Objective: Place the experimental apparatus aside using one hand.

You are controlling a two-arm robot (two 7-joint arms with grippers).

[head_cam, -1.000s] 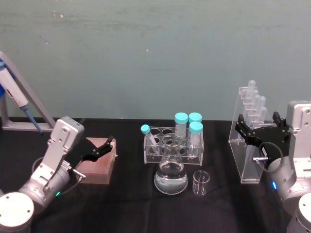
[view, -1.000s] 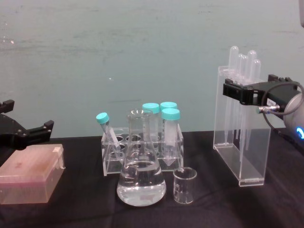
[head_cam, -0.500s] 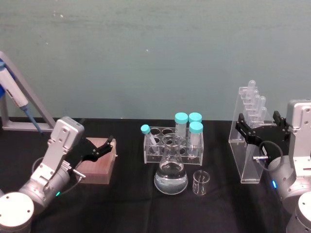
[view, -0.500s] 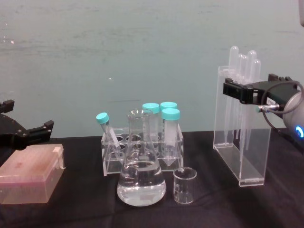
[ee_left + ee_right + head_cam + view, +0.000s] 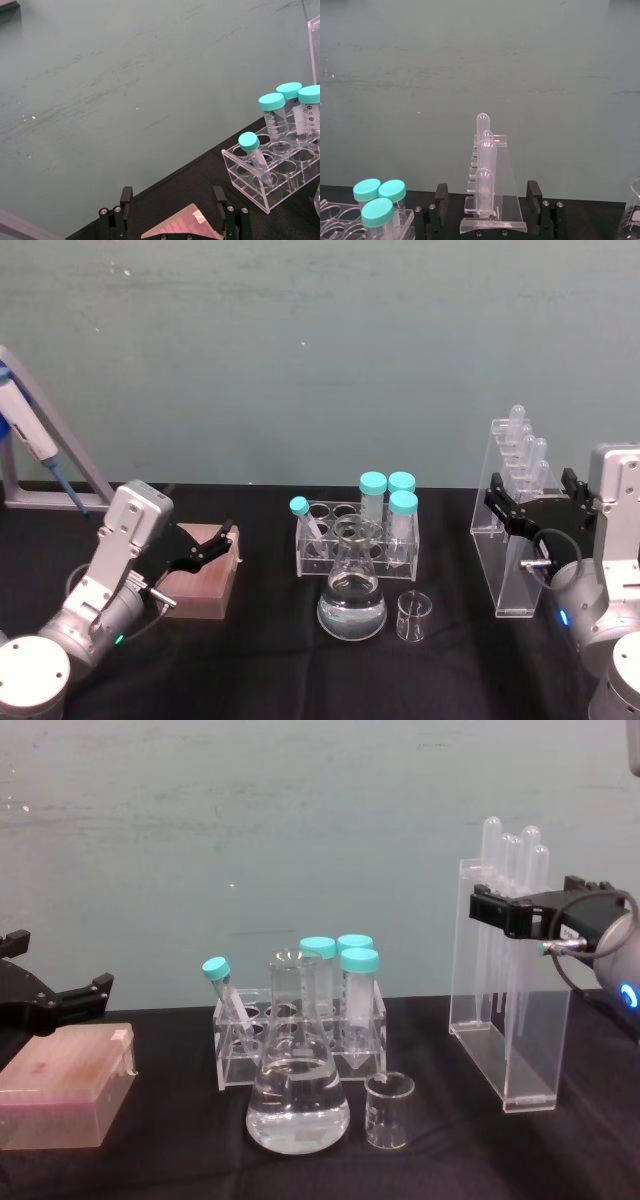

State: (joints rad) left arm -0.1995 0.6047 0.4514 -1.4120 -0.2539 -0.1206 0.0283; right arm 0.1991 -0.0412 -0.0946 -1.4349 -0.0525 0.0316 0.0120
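Right wrist view has the right claw point(image 5: 487, 189) wide open and empty, fingers point(image 5: 441, 192) flanking the pipette rack point(image 5: 509, 175) standing at the tabletop's point(image 5: 270, 640) right side; closing should be square and gentle, lest the tall rack tip.

A pink box point(image 5: 200, 575) lies on the black table point(image 5: 260, 670) just beneath the left pincer point(image 5: 172, 194); the teal-capped tube rack point(image 5: 355, 525) stands between that and the right pincer point(image 5: 487, 189).
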